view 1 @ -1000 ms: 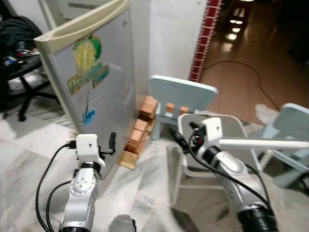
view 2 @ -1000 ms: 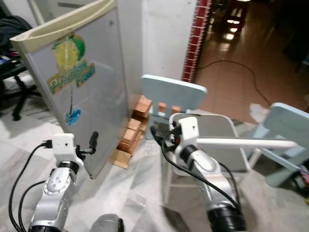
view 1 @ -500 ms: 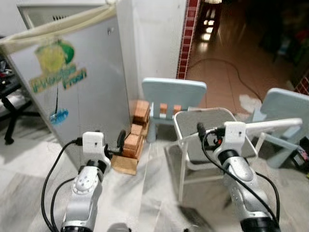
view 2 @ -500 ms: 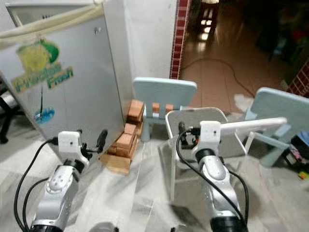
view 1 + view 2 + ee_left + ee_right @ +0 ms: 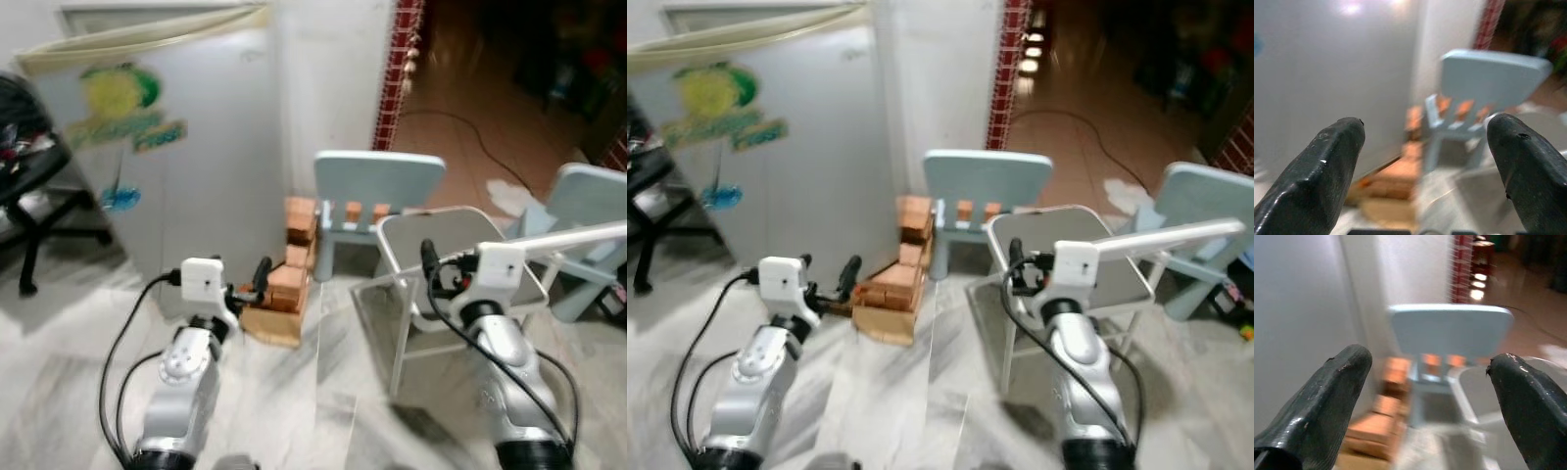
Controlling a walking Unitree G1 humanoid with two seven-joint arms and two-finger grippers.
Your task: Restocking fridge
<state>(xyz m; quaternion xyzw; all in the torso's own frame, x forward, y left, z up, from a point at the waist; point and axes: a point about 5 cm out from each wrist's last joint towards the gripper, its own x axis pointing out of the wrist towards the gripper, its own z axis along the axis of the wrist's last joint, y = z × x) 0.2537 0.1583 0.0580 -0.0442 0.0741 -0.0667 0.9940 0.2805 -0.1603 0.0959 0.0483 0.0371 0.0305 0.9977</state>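
Note:
A grey-white fridge point(image 5: 186, 157) with a green and yellow sticker stands at the left, its door shut. My left gripper point(image 5: 261, 273) is held low in front of the fridge's right corner, apart from it. In the left wrist view its fingers point(image 5: 1327, 166) stand wide apart, open, with nothing between them. My right gripper point(image 5: 428, 258) hovers over a white chair seat point(image 5: 490, 245). It is open too, as the empty gap between its fingers point(image 5: 1327, 396) shows in the right wrist view. The views are blurred.
A stack of wooden blocks point(image 5: 292, 279) lies on the floor beside the fridge. Behind it is a light blue child's chair point(image 5: 377, 181), with another point(image 5: 588, 196) at the right. A black office chair point(image 5: 39, 196) stands far left. A red-tiled pillar point(image 5: 400, 69) edges a dark hallway.
The whole picture has shifted, so the camera has moved: the fridge now faces me more squarely. Both arms have shifted and turned a little, fingers still apart.

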